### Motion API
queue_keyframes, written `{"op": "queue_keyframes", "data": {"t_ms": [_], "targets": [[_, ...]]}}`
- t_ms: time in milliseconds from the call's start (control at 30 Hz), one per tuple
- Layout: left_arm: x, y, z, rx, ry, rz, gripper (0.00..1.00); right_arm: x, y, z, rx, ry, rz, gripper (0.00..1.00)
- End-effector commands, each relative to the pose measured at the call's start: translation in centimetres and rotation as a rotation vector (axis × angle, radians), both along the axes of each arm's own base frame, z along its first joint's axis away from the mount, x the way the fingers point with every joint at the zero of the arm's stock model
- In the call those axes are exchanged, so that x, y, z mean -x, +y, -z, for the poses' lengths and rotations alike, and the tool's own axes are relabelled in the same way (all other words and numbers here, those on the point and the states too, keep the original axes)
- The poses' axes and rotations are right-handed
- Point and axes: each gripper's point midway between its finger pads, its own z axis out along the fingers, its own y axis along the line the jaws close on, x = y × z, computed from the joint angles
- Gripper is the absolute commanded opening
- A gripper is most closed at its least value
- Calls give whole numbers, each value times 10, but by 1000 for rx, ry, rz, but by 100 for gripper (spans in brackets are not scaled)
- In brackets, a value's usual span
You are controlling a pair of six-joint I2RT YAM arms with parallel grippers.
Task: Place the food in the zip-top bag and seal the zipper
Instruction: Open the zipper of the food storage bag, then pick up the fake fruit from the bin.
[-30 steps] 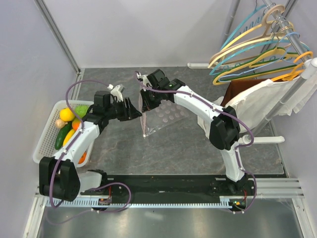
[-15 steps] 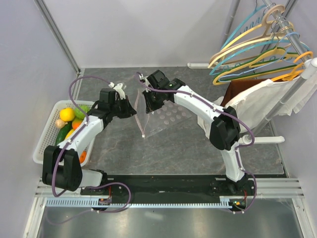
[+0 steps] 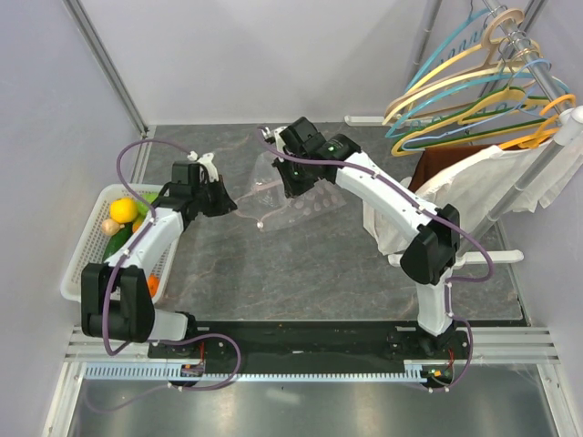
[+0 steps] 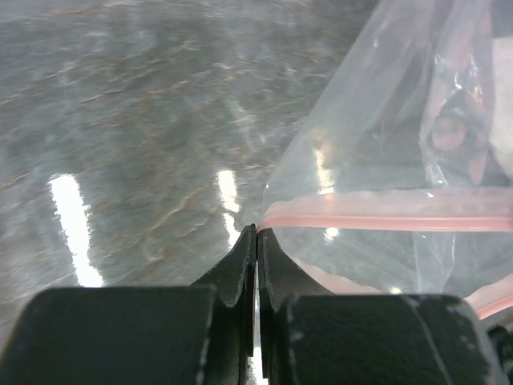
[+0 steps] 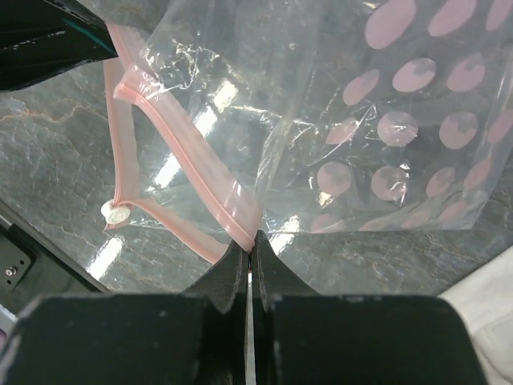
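Currently: food lies in basket at far left, well apart from bag. Left gripper: jaws together, pinching one zipper strip partway along its length. Bag sits over table centre, mouth spread between both grippers, dotted panel trailing right. Right gripper: jaws together, clamped on opposite zipper strip, mid-length.

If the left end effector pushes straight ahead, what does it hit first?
Most likely the zip-top bag: the left end effector is pinching its zipper, and clear film lies directly ahead.
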Motion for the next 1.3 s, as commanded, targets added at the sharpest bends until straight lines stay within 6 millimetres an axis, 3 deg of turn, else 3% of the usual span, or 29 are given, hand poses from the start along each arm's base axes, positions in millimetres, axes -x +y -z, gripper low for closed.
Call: {"op": "queue_keyframes", "data": {"t_ms": [0,133,200,233,267,367,400,433,467,600,733,833,867,1067,1267], "targets": [[2,-25,-21,57,-36,156,6,0,-15,-33,-4,-55,15,0],[9,-43,-52,124,-91,267,23,-8,-9,-15,15,-34,28,0],[16,-37,-66,87,-101,294,41,-14,-5,-2,32,-21,34,0],[20,-37,-73,85,-110,322,58,-17,-3,0,33,-21,39,0],[26,-34,-77,75,-103,346,67,-19,-1,10,47,-9,41,0],[40,-8,-101,18,-109,371,78,-24,3,19,53,-3,45,0],[45,18,-110,-1,-104,343,81,-25,4,20,55,-4,42,0],[50,23,-118,25,-115,360,87,-27,5,20,51,-8,42,0],[52,35,-120,4,-114,347,99,-27,5,22,55,-8,41,0],[62,98,-120,-162,-103,264,100,-28,9,23,44,-7,35,0],[66,157,-107,-370,6,143,100,-27,11,20,32,-6,27,0],[62,204,-93,-436,98,22,100,-26,12,17,20,-3,23,0],[63,223,-97,-451,104,-29,100,-26,13,17,19,-4,23,0],[37,270,-89,-480,93,-123,98,-29,16,18,15,-6,24,0],[15,263,-58,-296,103,-97,97,-28,14,23,31,-2,28,0]]}}
